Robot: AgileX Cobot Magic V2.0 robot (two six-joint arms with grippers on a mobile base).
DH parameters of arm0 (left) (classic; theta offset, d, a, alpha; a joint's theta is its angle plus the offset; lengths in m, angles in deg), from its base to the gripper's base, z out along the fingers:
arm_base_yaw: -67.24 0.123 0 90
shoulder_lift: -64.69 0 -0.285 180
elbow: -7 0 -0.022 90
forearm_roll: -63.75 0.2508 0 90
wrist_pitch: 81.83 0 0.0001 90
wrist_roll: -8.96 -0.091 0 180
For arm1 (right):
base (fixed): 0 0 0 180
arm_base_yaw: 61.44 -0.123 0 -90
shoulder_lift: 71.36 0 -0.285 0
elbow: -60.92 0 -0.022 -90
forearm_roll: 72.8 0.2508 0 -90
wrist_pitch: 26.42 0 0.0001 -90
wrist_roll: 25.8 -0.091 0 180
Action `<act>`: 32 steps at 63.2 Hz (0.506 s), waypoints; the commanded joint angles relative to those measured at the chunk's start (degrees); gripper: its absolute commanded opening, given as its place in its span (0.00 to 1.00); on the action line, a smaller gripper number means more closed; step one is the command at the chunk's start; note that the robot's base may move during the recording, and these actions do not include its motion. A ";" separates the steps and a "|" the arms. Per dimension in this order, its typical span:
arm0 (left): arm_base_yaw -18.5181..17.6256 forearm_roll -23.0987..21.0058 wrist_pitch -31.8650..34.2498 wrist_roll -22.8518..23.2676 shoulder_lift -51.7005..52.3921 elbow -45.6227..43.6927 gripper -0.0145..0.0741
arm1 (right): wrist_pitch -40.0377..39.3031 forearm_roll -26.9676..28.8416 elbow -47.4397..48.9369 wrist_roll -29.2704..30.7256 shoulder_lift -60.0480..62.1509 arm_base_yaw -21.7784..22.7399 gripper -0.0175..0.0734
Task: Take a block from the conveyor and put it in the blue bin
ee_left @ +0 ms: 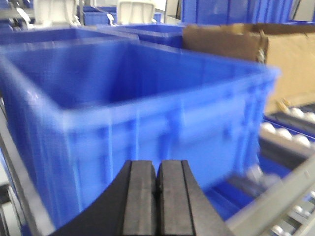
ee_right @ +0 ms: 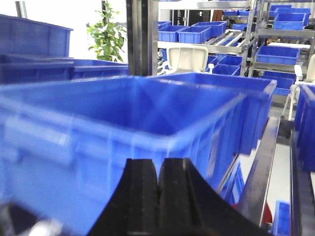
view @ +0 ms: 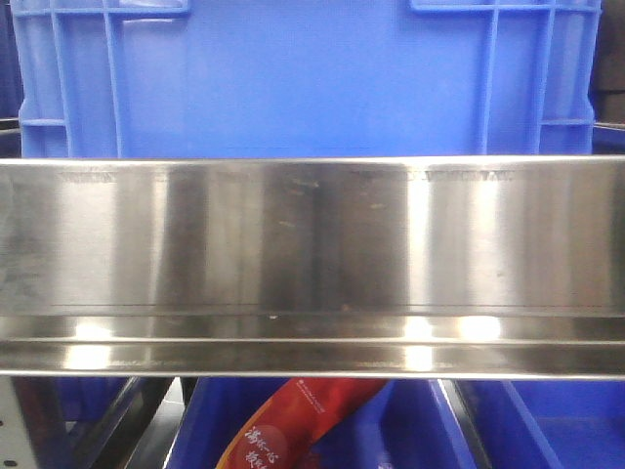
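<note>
A red packet (view: 293, 425) printed with white Chinese characters, too small to be read, is seen at the bottom of the front view, lying among blue bins on a lower level. Above it, most of that view is filled by a brushed stainless steel panel (view: 312, 254) running from edge to edge, with faint stamped marks along its top that cannot be made out. Behind the panel, the ribbed wall of a blue bin (view: 293, 78) is seen. No block can be seen in any view. In the left wrist view, the left gripper (ee_left: 156, 196) is shown with its two black pads pressed together and nothing between them; a large, blurred blue crate (ee_left: 138, 113) stands just ahead of it, with a brown cardboard box (ee_left: 246, 49) behind to the right and white rollers (ee_left: 290, 135) at the right edge. In the right wrist view, the right gripper (ee_right: 158, 196) is likewise closed on nothing, facing the same open blue container (ee_right: 123, 128). Beyond it, a dark upright post (ee_right: 140, 37), a green potted plant (ee_right: 108, 37), a white chair (ee_right: 184, 59) and metal racks (ee_right: 275, 34) stacked with more blue bins are visible.
</note>
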 commanded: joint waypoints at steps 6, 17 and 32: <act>-0.33 -1.23 0.55 0.19 7.68 8.07 0.04 | 6.70 -0.49 -5.40 0.34 9.22 0.17 0.01; -0.33 -1.11 0.67 0.19 11.95 9.49 0.04 | 11.62 -0.49 -6.00 0.34 13.68 0.17 0.01; -0.33 -1.11 0.77 0.19 13.83 9.49 0.04 | 11.76 -0.49 -6.00 0.34 14.71 0.17 0.01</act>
